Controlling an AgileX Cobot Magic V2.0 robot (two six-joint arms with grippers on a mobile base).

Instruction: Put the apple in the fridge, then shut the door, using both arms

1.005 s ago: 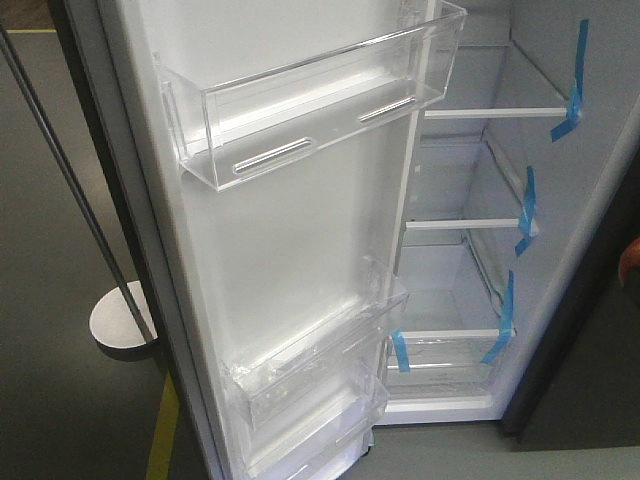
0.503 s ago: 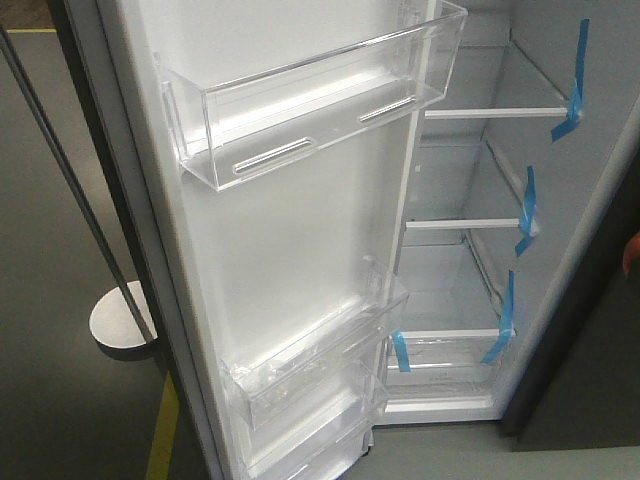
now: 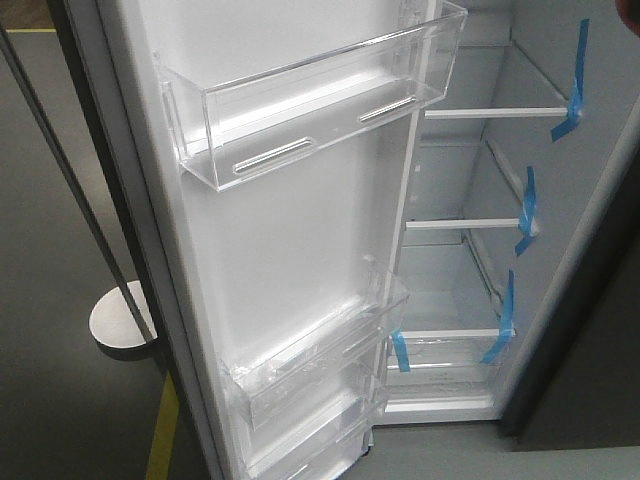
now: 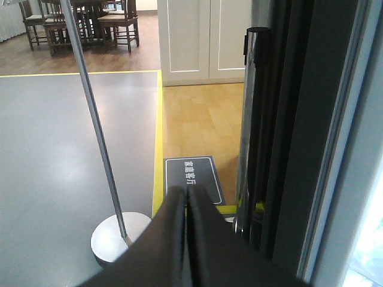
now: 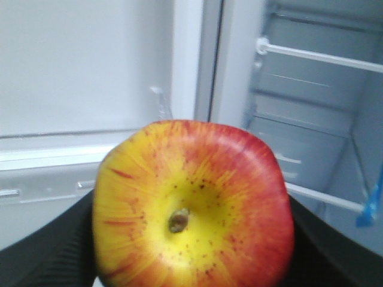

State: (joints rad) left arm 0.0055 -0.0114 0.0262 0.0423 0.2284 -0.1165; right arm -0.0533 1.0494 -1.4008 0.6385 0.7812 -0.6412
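Apple point(image 5: 192, 206) gripped in right pincer point(image 5: 191, 254), facing open fridge point(image 5: 311, 119).

**Fridge open on the right, door and pole crowd the left**

The fridge point(image 3: 560, 200) stands open on the right, and the gaps between its clear shelves point(image 3: 470, 224) are free, with only blue tape strips point(image 3: 525, 210) at their right ends. The door point(image 3: 290, 240) swings out to the left, its clear bins point(image 3: 310, 110) jutting towards the opening. Farther left, a slanted pole point(image 3: 72, 180) on a round base point(image 3: 115, 320) stands on the floor just beside the door.
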